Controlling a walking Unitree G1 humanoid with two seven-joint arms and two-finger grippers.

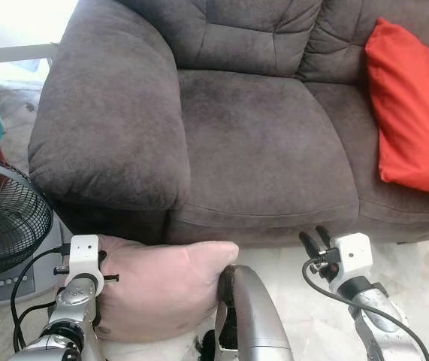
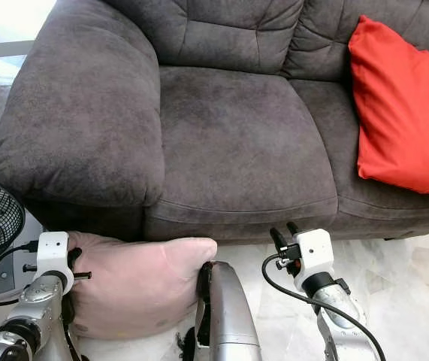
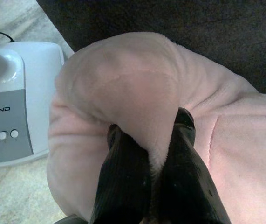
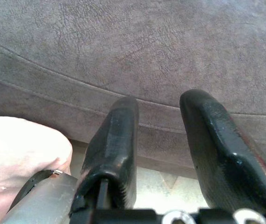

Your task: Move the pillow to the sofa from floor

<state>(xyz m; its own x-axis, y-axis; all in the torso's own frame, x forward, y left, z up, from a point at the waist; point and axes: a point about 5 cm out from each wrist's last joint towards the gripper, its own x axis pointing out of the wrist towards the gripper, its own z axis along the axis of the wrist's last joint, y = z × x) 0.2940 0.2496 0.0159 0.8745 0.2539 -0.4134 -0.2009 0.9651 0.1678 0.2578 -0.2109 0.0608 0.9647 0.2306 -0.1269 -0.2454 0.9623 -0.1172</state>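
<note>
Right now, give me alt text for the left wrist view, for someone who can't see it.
Two black fingers of the left gripper pinch a fold of a soft pale pink pillow. Beside it sits a white fan base with grey button panel, the dark grey fabric sofa behind.

Home living room: grey sofa (image 1: pixel 259 143) filling upper frame, red cushion (image 1: pixel 413 113) sitting upper right, fan (image 1: pixel 4 218) standing lower left, marble floor (image 1: pixel 424 263).
</note>
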